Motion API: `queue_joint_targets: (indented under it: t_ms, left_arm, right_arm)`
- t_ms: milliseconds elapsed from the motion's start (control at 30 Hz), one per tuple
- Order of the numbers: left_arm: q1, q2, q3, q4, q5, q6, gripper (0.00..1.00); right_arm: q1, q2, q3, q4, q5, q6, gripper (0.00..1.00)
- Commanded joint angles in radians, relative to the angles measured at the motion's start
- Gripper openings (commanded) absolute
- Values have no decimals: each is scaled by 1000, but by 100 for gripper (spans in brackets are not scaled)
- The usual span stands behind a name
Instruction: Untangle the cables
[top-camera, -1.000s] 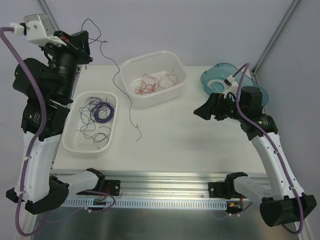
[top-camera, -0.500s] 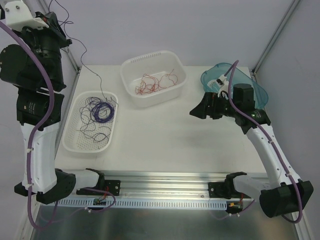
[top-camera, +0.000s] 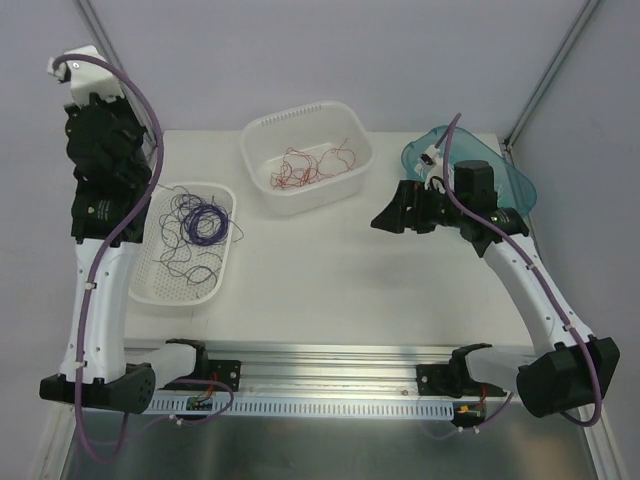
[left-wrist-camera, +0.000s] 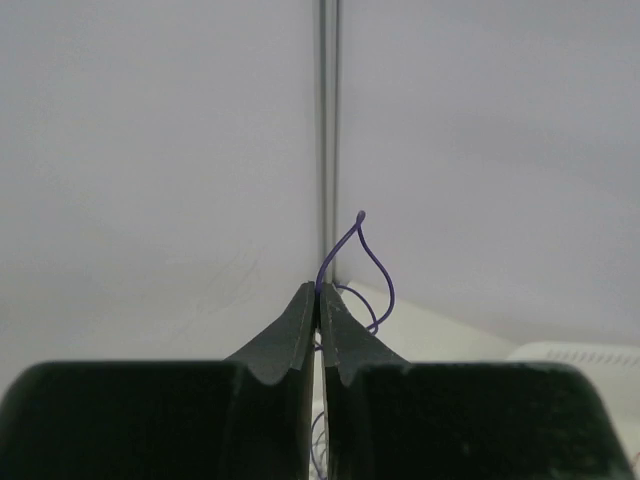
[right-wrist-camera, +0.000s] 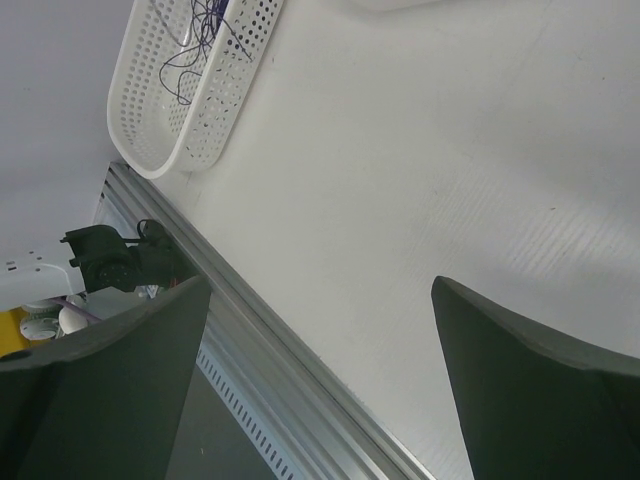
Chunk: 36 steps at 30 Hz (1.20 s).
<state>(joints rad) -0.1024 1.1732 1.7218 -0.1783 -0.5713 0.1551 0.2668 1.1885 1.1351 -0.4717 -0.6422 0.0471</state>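
Purple cables lie in loops in a white perforated tray on the left. Red cables sit tangled in a white basket at the back middle. My left arm stands raised over the tray's far end, with its fingers hard to make out from above. In the left wrist view my left gripper is shut on one thin purple cable, which loops up past the tips. My right gripper hovers open above the right of the table, with nothing between its fingers.
A teal bin holding something white stands at the back right, behind the right arm. An aluminium rail runs along the table's near edge. In the right wrist view the perforated tray shows at the top left.
The left arm moved down and across over the tray. The long purple cable that trailed across the table is no longer there. The right gripper edged left, still open.
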Motion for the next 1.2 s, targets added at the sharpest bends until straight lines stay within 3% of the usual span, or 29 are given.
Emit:
queue_joint_targets:
  t_ms: [0, 133, 300, 400, 433, 567, 633, 733, 833, 1033, 1167]
  left_arm:
    - [32, -64, -198, -4, -68, -64, 0]
    - [58, -130, -497, -35, -59, -153, 6]
    - [92, -168, -741, -124, 7, -301, 10]
    - [92, -165, -838, -197, 106, -377, 42]
    - [92, -159, -855, -219, 126, -411, 59]
    - [92, -138, -829, -294, 285, -459, 87]
    - [92, -127, -800, -314, 368, -524, 91]
    - [83, -89, -786, -326, 505, -679, 93]
    - [27, -20, -780, -326, 531, -831, 90]
    - [-161, 137, -711, -326, 351, -1034, 72]
    - [-194, 218, -699, -326, 285, -1149, 59]
  right_arm:
    - [14, 5, 45, 35, -36, -23, 98]
    - [22, 6, 40, 31, -39, -23, 98]
    - [31, 0, 23, 27, -37, -21, 98]
    - [40, -7, 12, 24, -31, -24, 98]
    - [41, -10, 12, 19, -28, -23, 98]
    - [45, -29, 9, 4, -13, -32, 98]
    - [48, -33, 6, -1, -7, -35, 98]
    - [49, -41, -5, -1, -1, -32, 98]
    - [51, -52, -17, 1, 7, -29, 98]
    - [51, -61, -18, -16, 18, -43, 98]
    - [51, -67, -21, -25, 19, -72, 98]
